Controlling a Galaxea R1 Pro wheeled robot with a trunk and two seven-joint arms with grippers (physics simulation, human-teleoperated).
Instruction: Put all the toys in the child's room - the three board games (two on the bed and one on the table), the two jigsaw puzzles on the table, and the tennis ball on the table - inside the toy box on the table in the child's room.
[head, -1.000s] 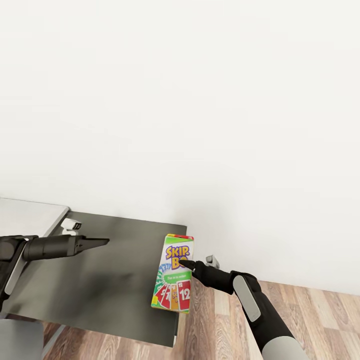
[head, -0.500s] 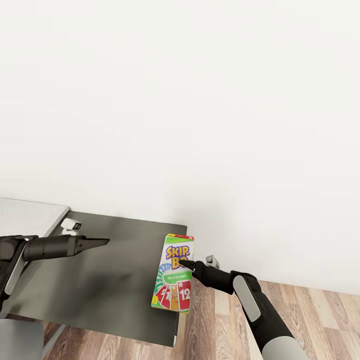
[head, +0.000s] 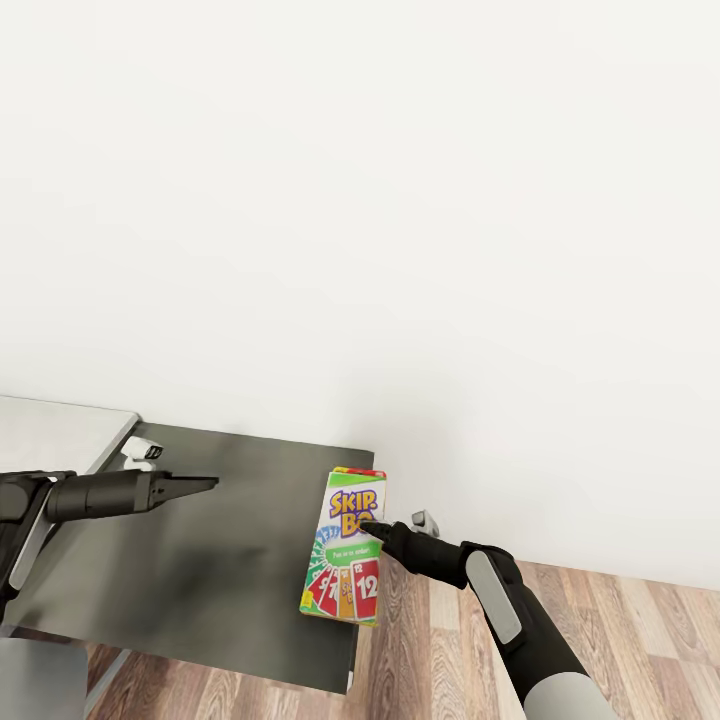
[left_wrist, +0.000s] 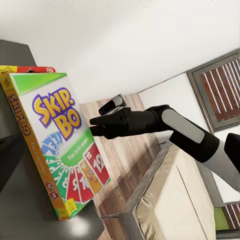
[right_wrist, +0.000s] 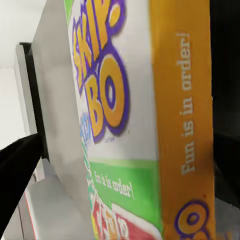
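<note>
Head view: you have the Skip-Bo box (head: 347, 547) lying flat at the right edge of the dark table section (head: 200, 560), its near corner at or slightly past the lip; the right gripper (head: 366, 524) sits with its tip over the box's cover from the floor side; whether the fingers clamp the box or merely touch it, you cannot tell from here; the left gripper (head: 195, 483) hovers above the dark top, well apart from the box, fingers drawn together to a point and holding nothing; the pale table top (head: 50, 425) shows at the left margin; the toy box is not before you, so judge this game as not yet delivered, with the carry and drop still ahead.

Left wrist view: the Skip-Bo box (left_wrist: 55, 145) shows its cover, the right gripper (left_wrist: 100, 128) tip against the cover near the title; beyond the table edge you see wood floor (left_wrist: 125, 150) and the bed (left_wrist: 175, 200) close by; the room to swing on that side looks tight, by my reckoning.

Right wrist view: the box's orange side (right_wrist: 185, 125) and cover sit just ahead of the camera, a dark finger (right_wrist: 17, 170) to one side; the grip remains unclear; lift clear of the lip before you turn.
</note>
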